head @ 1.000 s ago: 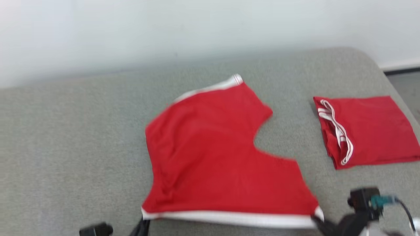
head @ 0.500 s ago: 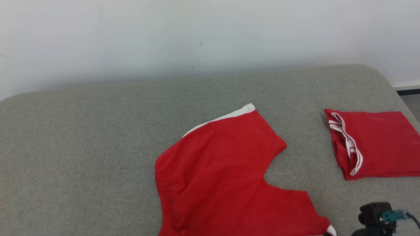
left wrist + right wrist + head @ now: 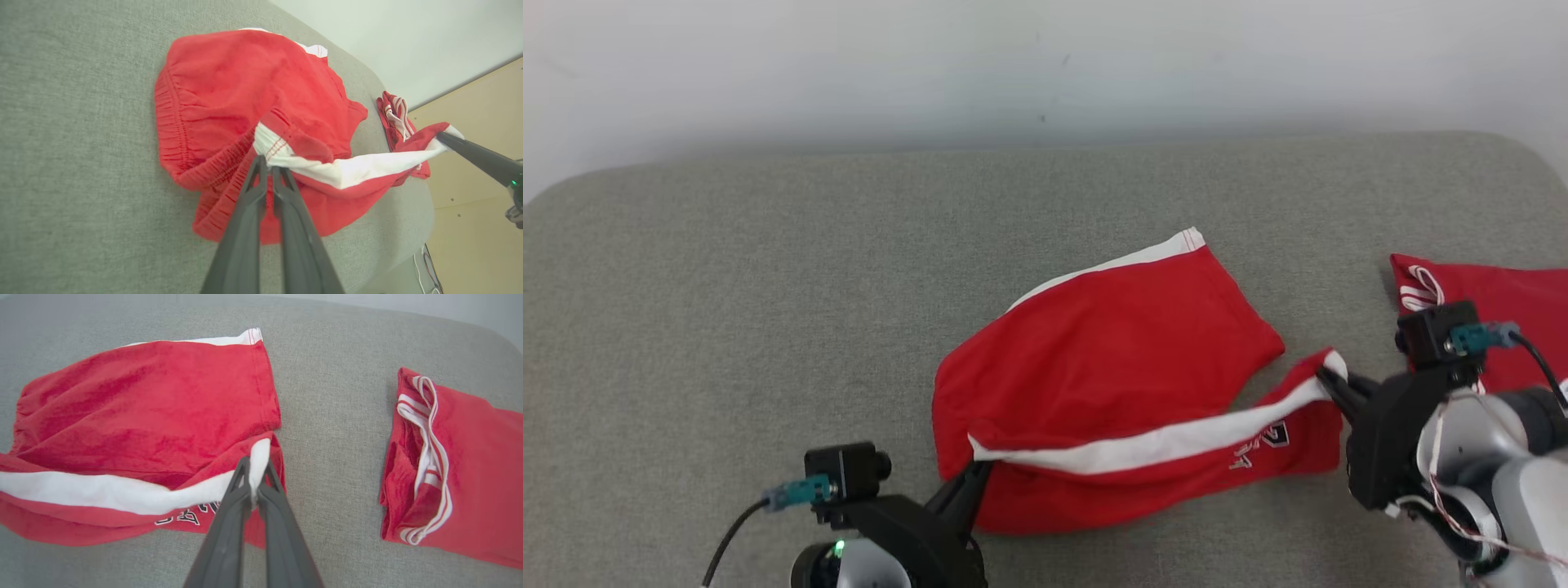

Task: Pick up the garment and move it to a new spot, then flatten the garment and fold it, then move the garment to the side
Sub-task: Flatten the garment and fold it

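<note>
shorts [image 3: 1127, 343], red, on grey cushion [image 3: 727, 269]; left jaws and right jaws each clamp its white band [image 3: 1160, 441], one per end.

Bright, even light; soft shadow beneath garment [image 3: 1111, 343]; wrist views edge-warped.

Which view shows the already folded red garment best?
Right wrist view: the folded garment lies nearly whole, striped trim clear. Head view: folded garment partly behind the right arm. Left wrist view: a distant sliver.

Silver-grey right forearm [image 3: 1499, 445] carries black wrist camera [image 3: 1431, 333], teal connector [image 3: 1472, 336], and long dark fingers [image 3: 226, 543].
</note>
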Robot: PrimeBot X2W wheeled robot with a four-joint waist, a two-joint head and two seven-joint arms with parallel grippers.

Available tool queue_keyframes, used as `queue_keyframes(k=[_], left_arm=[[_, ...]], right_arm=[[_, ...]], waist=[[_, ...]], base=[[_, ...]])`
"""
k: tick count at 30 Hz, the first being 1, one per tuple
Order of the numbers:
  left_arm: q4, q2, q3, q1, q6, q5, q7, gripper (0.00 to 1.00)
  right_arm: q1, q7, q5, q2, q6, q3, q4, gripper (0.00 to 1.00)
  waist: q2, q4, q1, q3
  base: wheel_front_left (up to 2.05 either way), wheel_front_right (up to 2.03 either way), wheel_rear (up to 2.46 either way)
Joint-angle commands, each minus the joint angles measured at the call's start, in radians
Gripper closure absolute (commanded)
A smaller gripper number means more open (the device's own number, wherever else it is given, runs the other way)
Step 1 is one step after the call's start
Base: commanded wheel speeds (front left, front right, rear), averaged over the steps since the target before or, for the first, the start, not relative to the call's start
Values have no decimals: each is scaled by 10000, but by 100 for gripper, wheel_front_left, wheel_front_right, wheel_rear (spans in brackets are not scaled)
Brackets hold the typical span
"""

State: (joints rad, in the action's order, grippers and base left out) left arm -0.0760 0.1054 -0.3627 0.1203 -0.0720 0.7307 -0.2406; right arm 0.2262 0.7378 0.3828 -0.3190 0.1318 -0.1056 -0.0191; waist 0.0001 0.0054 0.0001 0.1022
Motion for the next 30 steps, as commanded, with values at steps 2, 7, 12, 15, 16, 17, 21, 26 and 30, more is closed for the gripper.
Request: queue_keyframes(k=[2, 7, 12, 15, 16, 17, 21, 26, 30], left_arm=[[-311, -99, 11, 768, -98, -65, -76, 100], [-780, -251, 25, 1641, -354, -134, -13, 100], [-1403, -400, -37, 2595, -601, -125, 88, 100], [-1772, -456, -91, 3054, -761, -33, 180, 100], [-1876, -469, -102, 3208, -779, 13, 226, 100], [-1985, -486, -115, 3347, -840, 61, 259, 100], [-2364, -521, -246, 3793, -920, 283, 423, 100], [-2913, -544, -539, 4357, -1035, 620, 748, 100], [-3179, -543, -783, 4685, -1165, 974, 1075, 4]], right_arm=[[1107, -623, 61, -229, -27, -522, 752, 100], [2401, -1303, 89, -457, -29, -1175, 2028, 100], [3764, -2208, -59, -515, -29, -1698, 3508, 100], [4412, -2715, -66, -383, -29, -1844, 4317, 100], [4632, -2868, -80, -358, -29, -1870, 4575, 100], [4822, -3017, -111, -333, -29, -1916, 4826, 100], [5453, -3543, -197, -164, -29, -2011, 5807, 100], [6193, -4283, -366, 68, -29, -2030, 7115, 100], [6521, -4748, -514, 243, -29, -1950, 7831, 64]], waist=[[-1, 413, -1, 453], [-1, 716, -1, 780], [-1, 1053, -1, 1170], [-1, 1208, -1, 1362], [-1, 1254, -1, 1423], [-1, 1287, -1, 1476], [-1, 1409, -1, 1669], [-1, 1510, -1, 1844], [-1, 1507, -1, 1869]], base=[[0, 0, 0], [0, 0, 0], [0, 0, 0], [0, 0, 0], [0, 0, 0], [0, 0, 0], [0, 0, 0], [0, 0, 0], [0, 0, 0]])
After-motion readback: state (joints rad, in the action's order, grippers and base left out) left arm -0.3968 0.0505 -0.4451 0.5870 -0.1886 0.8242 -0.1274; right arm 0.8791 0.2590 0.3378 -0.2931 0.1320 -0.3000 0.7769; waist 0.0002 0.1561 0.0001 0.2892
